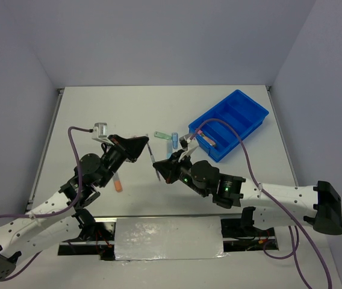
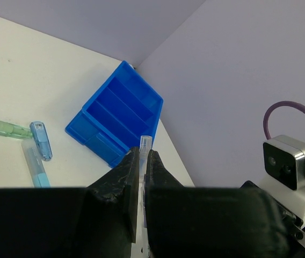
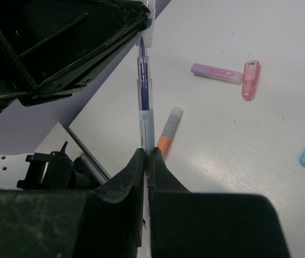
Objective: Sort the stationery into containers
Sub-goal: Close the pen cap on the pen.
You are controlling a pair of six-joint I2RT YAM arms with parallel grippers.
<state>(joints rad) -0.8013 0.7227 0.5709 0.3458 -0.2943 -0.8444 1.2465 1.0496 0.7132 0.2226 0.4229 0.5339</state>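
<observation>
My right gripper (image 3: 147,153) is shut on a slim grey pen (image 3: 143,102) with a purple tip and holds it above the table. The pen's tip points at my left gripper (image 2: 140,153), which is shut on a clear slim cap (image 2: 145,143). In the top view the pen (image 1: 152,154) spans the gap between the left gripper (image 1: 145,145) and the right gripper (image 1: 161,166). I cannot tell whether tip and cap touch. The blue tray (image 1: 252,111) stands at the back right and also shows in the left wrist view (image 2: 142,91). A pink-orange pen (image 1: 210,139) lies in its near compartment.
An orange marker (image 1: 118,183) lies beside the left arm and shows in the right wrist view (image 3: 168,131). A green highlighter (image 1: 161,135) and a light blue one (image 1: 174,139) lie left of the tray. A lilac (image 3: 217,73) and a pink highlighter (image 3: 249,79) lie nearby.
</observation>
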